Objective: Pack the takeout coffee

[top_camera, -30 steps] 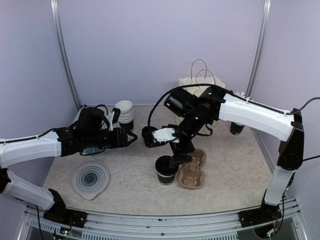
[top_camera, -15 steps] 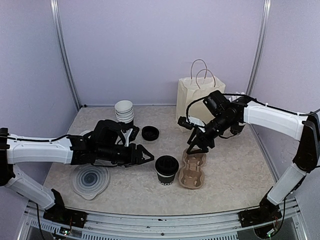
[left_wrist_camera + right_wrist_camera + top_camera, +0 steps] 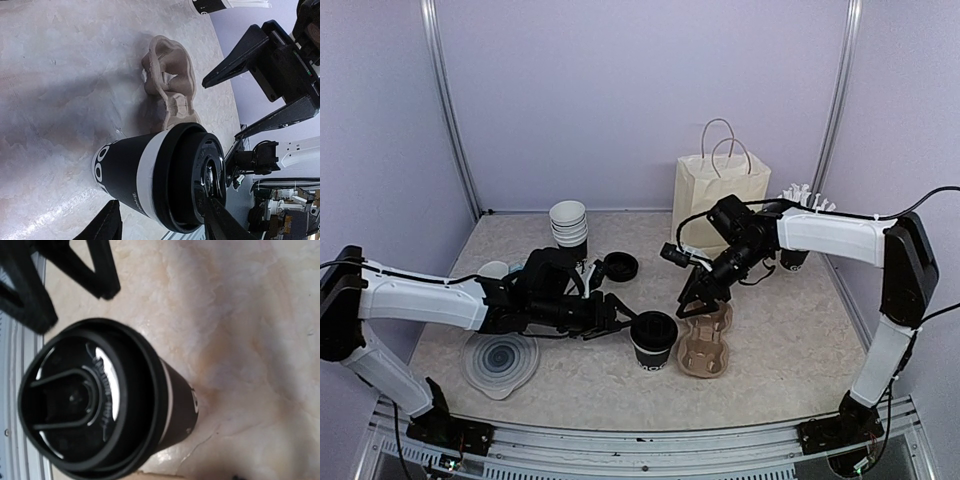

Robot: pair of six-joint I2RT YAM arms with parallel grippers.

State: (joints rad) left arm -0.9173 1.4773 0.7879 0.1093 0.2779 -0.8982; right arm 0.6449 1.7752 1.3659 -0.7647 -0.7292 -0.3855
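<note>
A lidded black coffee cup (image 3: 653,338) stood on the counter (image 3: 780,340), just beside the empty pulp carrier tray (image 3: 708,348) at its 9 o'clock, not yet packed. The left end effector (image 3: 618,322), spread, sat at the cup's 9 o'clock. The right end effector (image 3: 694,302), spread and empty, hung over the tray's 12 o'clock end.

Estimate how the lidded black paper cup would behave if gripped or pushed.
The lidded paper cup probably dents under a hard squeeze, its walls being paper. It tapers to a narrower base, so a high push may tip it. Weight unclear: contents hidden.
</note>
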